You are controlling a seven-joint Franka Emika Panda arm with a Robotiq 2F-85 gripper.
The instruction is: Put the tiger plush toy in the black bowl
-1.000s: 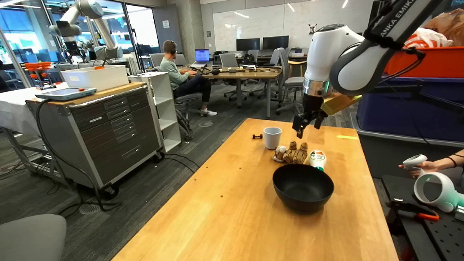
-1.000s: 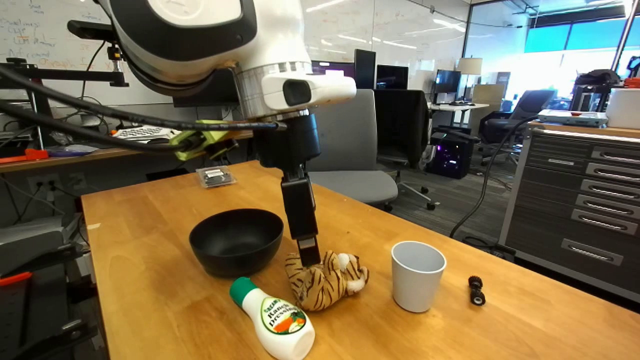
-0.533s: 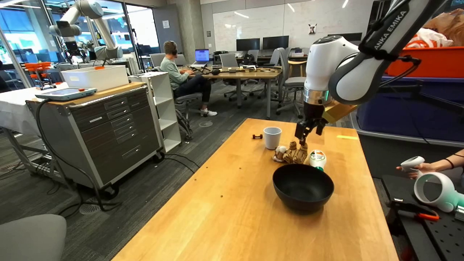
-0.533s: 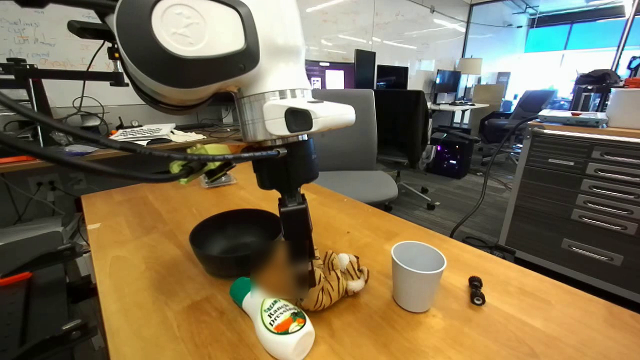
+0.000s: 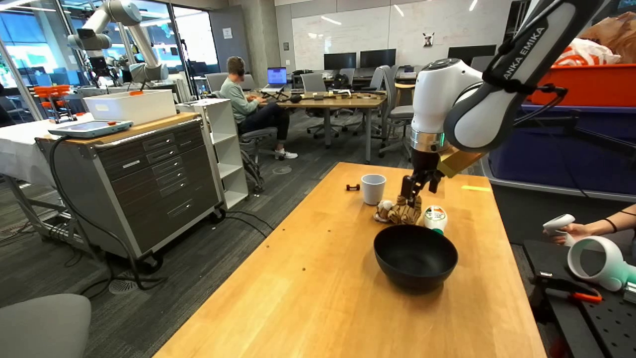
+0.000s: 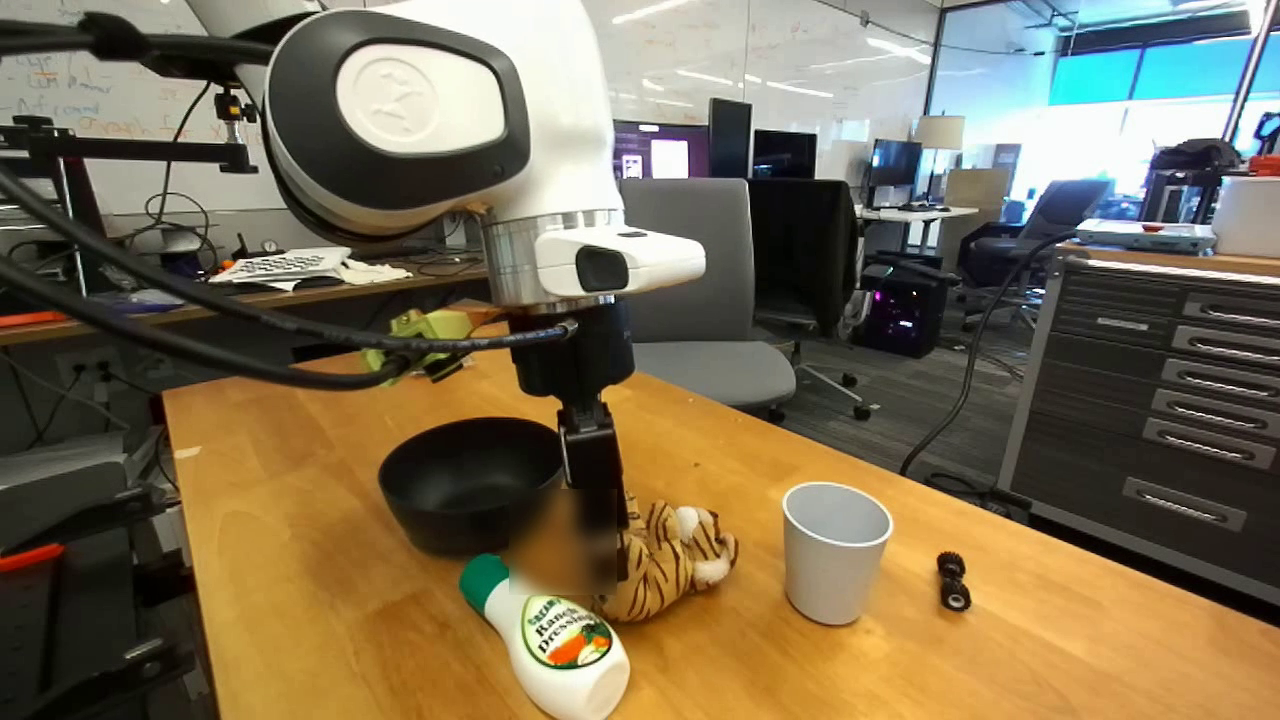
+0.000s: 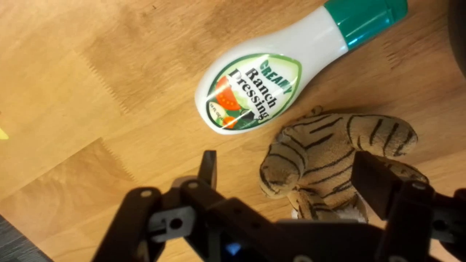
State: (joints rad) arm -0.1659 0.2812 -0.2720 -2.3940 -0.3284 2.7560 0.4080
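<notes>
Tan tiger plush (image 7: 324, 160) lies off-centre from my wide-spread pincer (image 7: 285, 160), toward the finger (image 7: 375, 185) at wrist-view right, so I'd probably shift that way before squeezing.

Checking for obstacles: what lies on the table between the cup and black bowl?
The tiger plush toy lies between the cup and the black bowl in both exterior views.

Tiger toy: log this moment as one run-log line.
gripper: open, at tiger toy | contact: unclear | tiger toy: on table, outside bowl | bottle: lying nearby
</notes>
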